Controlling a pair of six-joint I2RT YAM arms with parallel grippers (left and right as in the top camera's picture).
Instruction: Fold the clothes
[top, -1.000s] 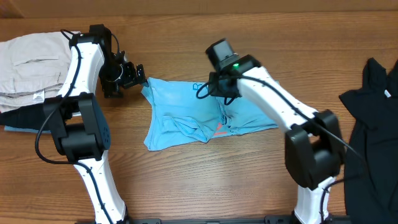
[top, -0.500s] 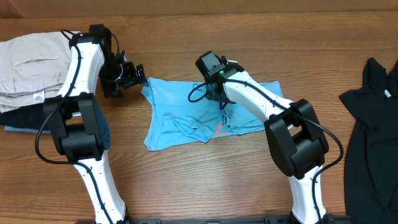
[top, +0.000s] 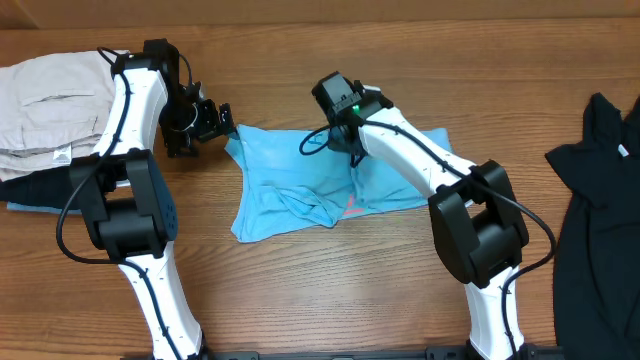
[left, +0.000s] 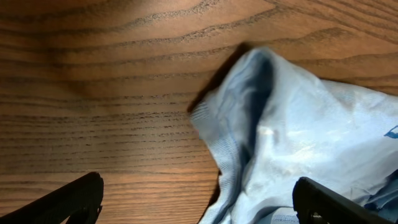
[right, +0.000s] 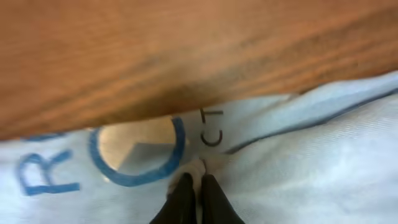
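The light blue short-sleeved cotton T-shirt (top: 320, 185) lies rumpled on the wooden table (top: 300, 290) in the middle of the overhead frame. Its lower edge is bunched and a red mark shows near the lower centre.

The right arm made the change. A second ago it reached across the right half of the shirt with its jaws partly apart. Now its wrist has swung back toward the shirt's upper edge, just above centre, and the right gripper (right: 194, 186) has clamped shut. In the right wrist view the two dark fingertips (right: 183, 199) press together just below the printed lettering. A small crease of cloth seems caught between them, though the blur makes that hard to confirm. If it is a real pinch, the upper edge is ready to be lifted or dragged for a first fold. If not, the grasp needs redoing.

The left gripper (top: 222, 125) has not moved. It hovers at the shirt's upper left corner with its fingers spread wide and nothing between them. The shirt itself has barely shifted.

From overhead, the right wrist camera housing hides the right fingers. In the left wrist view only the tips of the left fingers show, cut off at the bottom corners. The beige folded garment (top: 45, 105) at the far left and the plain black garment (top: 600, 200) at the far right both run off the frame.
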